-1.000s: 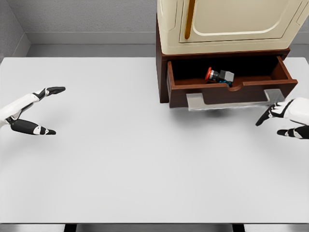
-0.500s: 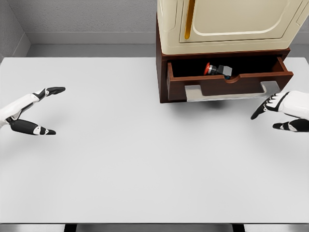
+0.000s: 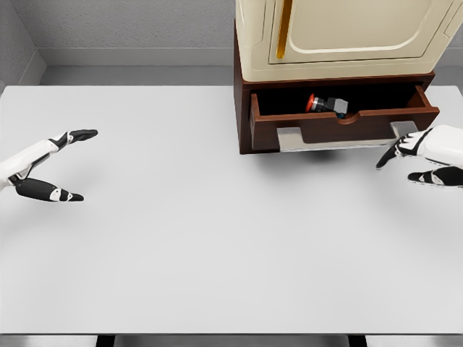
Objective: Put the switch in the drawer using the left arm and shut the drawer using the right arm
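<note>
While the drawer [image 3: 340, 126] stands partly pulled out of the dark wooden base [image 3: 242, 108], the switch [image 3: 326, 104] lies inside it, toward the middle of the compartment and close behind the notch in the drawer front, red cap to the left and grey body to the right. Along the bottom of the drawer front runs a pale grey handle bar [image 3: 340, 141]. On top of the wooden base sits a cream cabinet [image 3: 347, 36] with an orange vertical strip. The right hand [image 3: 427, 155] hovers just beside the drawer's right front corner, near the end of the handle bar, fingers spread and loosely extended, grasping nothing; whether a fingertip touches the bar I cannot tell. The left hand [image 3: 43, 165] is well apart from the drawer, far out to its left over the white table [image 3: 217, 246], thumb and fingers splayed wide and empty.
</note>
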Controlling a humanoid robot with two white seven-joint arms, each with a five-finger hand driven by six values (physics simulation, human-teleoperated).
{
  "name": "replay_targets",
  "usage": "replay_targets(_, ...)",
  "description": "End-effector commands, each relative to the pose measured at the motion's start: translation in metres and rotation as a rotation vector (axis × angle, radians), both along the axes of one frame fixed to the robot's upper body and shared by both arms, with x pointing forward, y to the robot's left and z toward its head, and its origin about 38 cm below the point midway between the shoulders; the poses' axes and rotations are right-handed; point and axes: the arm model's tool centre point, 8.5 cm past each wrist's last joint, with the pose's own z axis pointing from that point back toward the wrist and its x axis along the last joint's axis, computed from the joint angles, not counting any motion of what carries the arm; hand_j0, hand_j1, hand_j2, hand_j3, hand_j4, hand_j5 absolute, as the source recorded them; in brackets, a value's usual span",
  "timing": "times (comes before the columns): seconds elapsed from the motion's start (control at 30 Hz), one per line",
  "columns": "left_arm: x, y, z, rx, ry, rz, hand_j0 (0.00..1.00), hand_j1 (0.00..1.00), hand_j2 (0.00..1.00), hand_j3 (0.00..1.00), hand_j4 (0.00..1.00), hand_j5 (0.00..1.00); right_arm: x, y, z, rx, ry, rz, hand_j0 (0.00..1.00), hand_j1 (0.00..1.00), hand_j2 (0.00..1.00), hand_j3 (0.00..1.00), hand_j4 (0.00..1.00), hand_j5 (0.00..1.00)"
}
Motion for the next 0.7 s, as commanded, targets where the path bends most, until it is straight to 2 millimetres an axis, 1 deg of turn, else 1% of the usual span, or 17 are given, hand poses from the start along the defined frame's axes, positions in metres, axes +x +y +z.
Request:
replay_targets(0.0,0.0,0.001,0.001,-0.007,0.001,0.003,1.0,1.0,1.0,1.0,1.0,1.0,0.001,0.002,-0.004,0.008,0.007,0.001,0.65,0.65,0.65,0.65,0.65,0.65)
replay_targets(0.03,0.0,0.001,0.001,-0.007,0.001,0.003,1.0,1.0,1.0,1.0,1.0,1.0,0.003,0.004,-0.009,-0.004,0.02,0.006,0.65,0.65,0.65,0.65,0.65,0.65)
replay_targets(0.13,0.0,0.001,0.001,-0.007,0.001,0.003,1.0,1.0,1.0,1.0,1.0,1.0,0.009,0.003,-0.004,0.005,0.001,-0.005,0.65,0.65,0.65,0.65,0.65,0.65)
replay_targets(0.2,0.0,0.001,0.001,-0.007,0.001,0.003,1.0,1.0,1.0,1.0,1.0,1.0,0.009,0.005,-0.009,0.001,0.016,0.0,0.65,0.65,0.65,0.65,0.65,0.65)
replay_targets(0.23,0.0,0.001,0.001,-0.007,0.001,0.003,1.0,1.0,1.0,1.0,1.0,1.0,0.011,0.002,-0.014,-0.002,0.028,-0.011,0.65,0.65,0.65,0.65,0.65,0.65)
replay_targets(0.27,0.0,0.001,0.001,-0.007,0.001,0.003,1.0,1.0,1.0,1.0,1.0,1.0,0.015,-0.001,-0.014,0.001,0.027,-0.023,0.65,0.65,0.65,0.65,0.65,0.65)
replay_targets(0.3,0.0,0.001,0.001,-0.006,0.001,0.003,1.0,1.0,1.0,1.0,1.0,1.0,0.016,0.001,-0.02,0.0,0.044,-0.017,0.65,0.65,0.65,0.65,0.65,0.65)
replay_targets(0.33,0.0,0.001,0.001,-0.006,0.001,0.003,1.0,1.0,1.0,1.0,1.0,1.0,0.017,0.003,-0.021,-0.002,0.047,-0.013,0.65,0.65,0.65,0.65,0.65,0.65)
replay_targets(0.4,0.0,0.001,0.001,-0.006,0.001,0.003,1.0,1.0,1.0,1.0,1.0,1.0,0.027,0.001,-0.02,0.013,0.029,-0.033,0.65,0.65,0.65,0.65,0.65,0.65)
replay_targets(0.43,0.0,0.001,0.001,-0.006,0.001,0.003,1.0,1.0,1.0,1.0,1.0,1.0,0.03,0.004,-0.02,0.015,0.028,-0.028,0.65,0.65,0.65,0.65,0.65,0.65)
replay_targets(0.47,0.0,0.001,0.0,-0.006,0.002,0.003,1.0,1.0,1.0,1.0,1.0,1.0,0.035,0.009,-0.024,0.026,0.034,-0.024,0.65,0.65,0.65,0.65,0.65,0.65)
replay_targets(0.5,0.0,0.001,0.0,-0.006,0.002,0.003,1.0,1.0,1.0,1.0,1.0,1.0,0.043,0.012,-0.025,0.038,0.034,-0.025,0.65,0.65,0.65,0.65,0.65,0.65)
replay_targets(0.53,0.0,0.001,0.001,-0.006,0.001,0.003,1.0,1.0,1.0,1.0,1.0,1.0,0.046,0.012,-0.026,0.045,0.034,-0.029,0.65,0.65,0.65,0.65,0.65,0.65)
replay_targets(0.67,0.0,0.001,0.0,-0.006,0.002,0.003,1.0,1.0,1.0,1.0,1.0,1.0,0.047,0.013,-0.026,0.048,0.032,-0.03,0.66,0.66,0.66,0.66,0.66,0.66)
